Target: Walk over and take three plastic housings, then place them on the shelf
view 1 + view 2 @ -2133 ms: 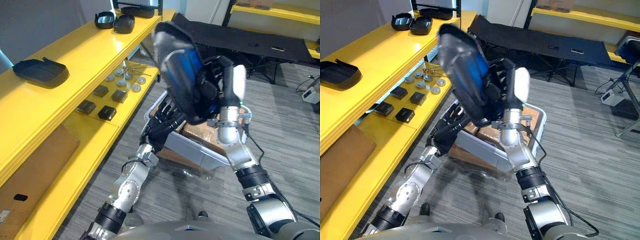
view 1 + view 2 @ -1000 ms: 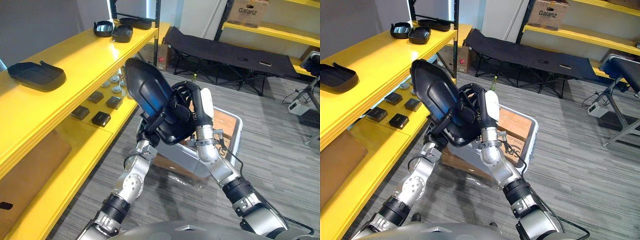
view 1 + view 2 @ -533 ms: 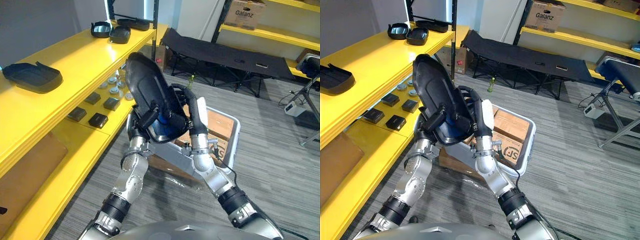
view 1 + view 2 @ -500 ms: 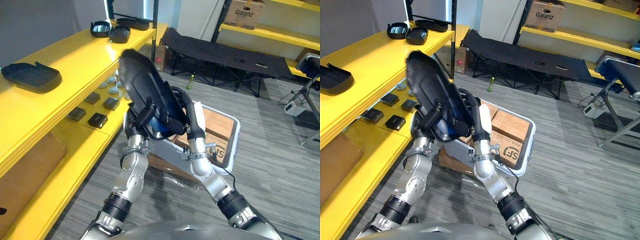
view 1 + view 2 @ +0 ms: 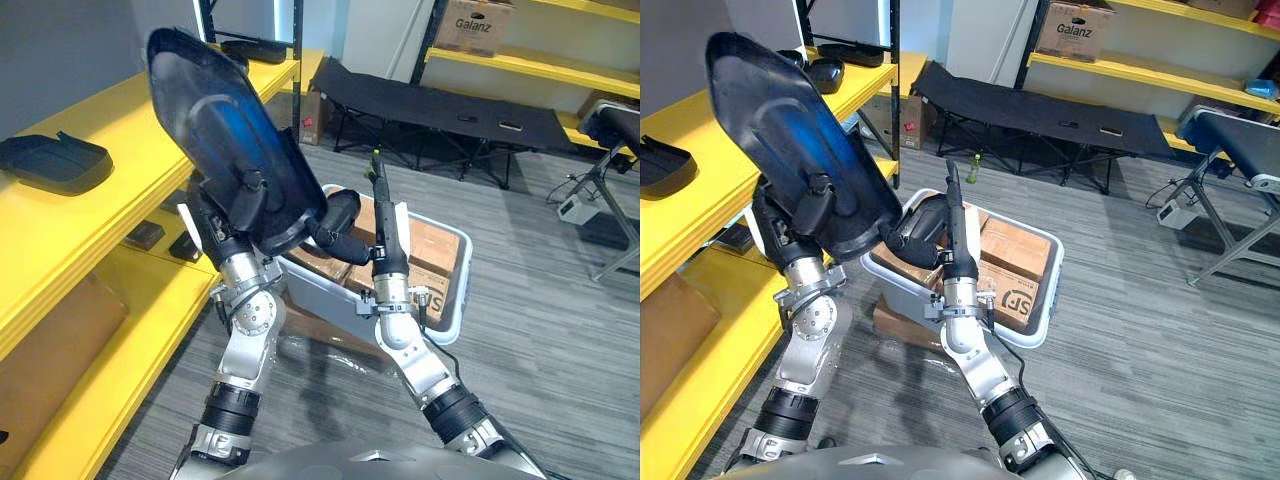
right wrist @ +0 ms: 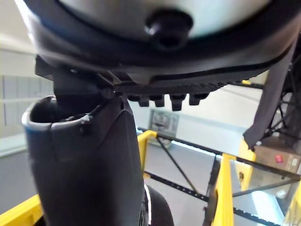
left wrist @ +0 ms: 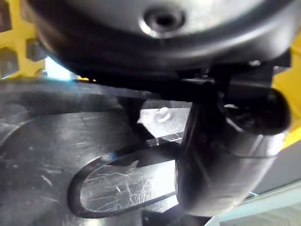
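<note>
Held housing: we've got one big black plastic housing (image 5: 225, 140) up in the air. It stands tall above the left hand (image 5: 225, 240), with a broad face turned our way.
Left hand: it's pinching the housing's lower part, thumb pressed on the face we see and the rest of the hand behind. We judge the low grip leaves the wide shell free to swing over the shelf edge.
Right hand: the right hand (image 5: 335, 215) is just beside the left hand, at the housing's bottom edge. It looks like a prop for a top-heavy load, but its fingers are spread open, not gripping.
Shelf: the yellow shelf (image 5: 110, 130) runs along the left hand's outer side and sits lower than the raised housing. That height reads to us as clearance.
Already placed: another housing (image 5: 55, 162) lies flat on the shelf, out beyond the left hand.
Crate: a grey crate (image 5: 462, 275) of cardboard boxes sits below the right hand, on the floor.
Stage: carrying, by our reading, with the set-down not yet made.
</note>
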You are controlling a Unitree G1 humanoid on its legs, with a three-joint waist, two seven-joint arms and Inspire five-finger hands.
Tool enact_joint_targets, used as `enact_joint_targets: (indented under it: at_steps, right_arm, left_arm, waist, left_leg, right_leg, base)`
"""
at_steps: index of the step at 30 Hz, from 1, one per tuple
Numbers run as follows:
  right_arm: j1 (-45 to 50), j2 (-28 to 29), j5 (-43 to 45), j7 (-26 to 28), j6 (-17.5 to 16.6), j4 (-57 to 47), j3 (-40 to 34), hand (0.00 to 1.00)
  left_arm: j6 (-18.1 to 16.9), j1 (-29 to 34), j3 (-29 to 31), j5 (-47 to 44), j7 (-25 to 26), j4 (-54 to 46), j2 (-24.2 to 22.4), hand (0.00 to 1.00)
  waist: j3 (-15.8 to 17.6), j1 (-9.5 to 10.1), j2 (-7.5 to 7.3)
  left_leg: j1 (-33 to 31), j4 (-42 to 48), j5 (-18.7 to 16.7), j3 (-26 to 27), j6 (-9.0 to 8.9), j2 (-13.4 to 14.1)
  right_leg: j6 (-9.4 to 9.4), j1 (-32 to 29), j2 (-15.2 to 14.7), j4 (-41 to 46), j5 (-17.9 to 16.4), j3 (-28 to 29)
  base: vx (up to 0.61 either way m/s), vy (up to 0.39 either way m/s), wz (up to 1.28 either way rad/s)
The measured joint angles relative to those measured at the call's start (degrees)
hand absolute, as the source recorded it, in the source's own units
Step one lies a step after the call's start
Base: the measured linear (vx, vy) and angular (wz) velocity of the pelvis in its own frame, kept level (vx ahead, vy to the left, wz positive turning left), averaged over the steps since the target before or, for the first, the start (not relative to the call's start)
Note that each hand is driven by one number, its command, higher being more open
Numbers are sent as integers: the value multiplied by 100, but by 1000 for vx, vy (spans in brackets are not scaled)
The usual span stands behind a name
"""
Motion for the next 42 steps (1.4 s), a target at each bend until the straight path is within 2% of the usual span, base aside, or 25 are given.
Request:
enact_joint_targets:
  at_steps: [1,3,6,9,14,18,20,24,29,37,42]
  right_arm:
    - [186,-11,1778,1098,3,-180,-116,100]
    - [469,-45,2964,1919,78,-185,-215,100]
    - [669,-150,3643,2472,261,-327,-280,100]
    - [1017,-249,4144,3273,346,-1154,-442,100]
    - [1292,-137,4036,3400,341,-1539,-851,100]
    - [1972,-43,4049,3373,372,-1493,-1565,100]
    - [2229,-42,4042,3271,372,-1446,-1913,100]
    - [2400,-41,3809,2559,333,-1404,-2347,100]
    - [2411,-3,3806,2455,334,-1404,-2316,100]
    - [2428,-8,3574,2558,607,-1401,-2127,100]
    - [2354,-18,3974,3067,773,-1259,-1999,100]
  left_arm:
    - [85,-1,260,661,194,-329,-19,0]
    - [96,-1,555,966,283,-735,-16,0]
    - [96,1,788,1158,328,-944,20,0]
    - [48,171,795,1183,174,-947,118,0]
    - [44,591,740,1182,-12,-947,109,0]
    - [48,1111,769,1176,-133,-1289,103,0]
    - [22,1325,858,1154,-261,-1430,102,0]
    - [-201,1726,1015,453,-812,-1598,97,0]
    - [-313,1936,1037,202,-1146,-1617,100,0]
    - [-466,2097,1149,60,-1336,-1973,102,0]
    - [-528,2099,1161,66,-1285,-1999,106,0]
  waist:
    - [-1,-2,41]
    - [-3,-3,112]
    - [0,-5,181]
    - [3,-14,195]
    - [6,-137,203]
    - [37,-158,261]
    - [50,-172,312]
    - [40,-196,414]
    - [42,-156,417]
    - [45,-146,432]
    - [48,-127,436]
  left_leg:
    - [-3,1,10,1,22,0]
    - [-4,2,7,9,20,-3]
    - [-6,2,-5,10,22,-3]
    - [-3,2,-30,22,25,-3]
    - [6,1,-104,53,5,-1]
    - [-12,1,-120,156,19,4]
    - [-10,2,-111,197,26,3]
    - [-10,3,-121,218,24,3]
    - [-12,15,-136,218,34,3]
    - [-21,74,-198,215,29,7]
    - [-24,90,-214,215,31,6]
  right_leg:
    - [28,4,1,-5,15,-3]
    - [38,25,1,-7,20,-11]
    - [41,29,4,-16,21,-12]
    - [42,24,3,-17,20,-3]
    - [47,-18,1,-17,-18,17]
    - [26,-99,-1,-25,-35,81]
    - [61,-106,-1,-28,-12,121]
    - [66,-112,4,-39,-12,150]
    - [69,-109,5,-36,-17,159]
    - [66,-100,4,-17,-54,171]
    - [67,-97,4,-21,-54,166]
  base:
    - [47,25,-1]
    - [48,19,-1]
    - [0,0,0]
    - [-6,4,-1]
    - [-38,11,-3]
    - [-4,14,-13]
    - [31,13,-9]
    - [0,0,0]
    - [0,0,0]
    - [-12,2,0]
    - [0,0,0]
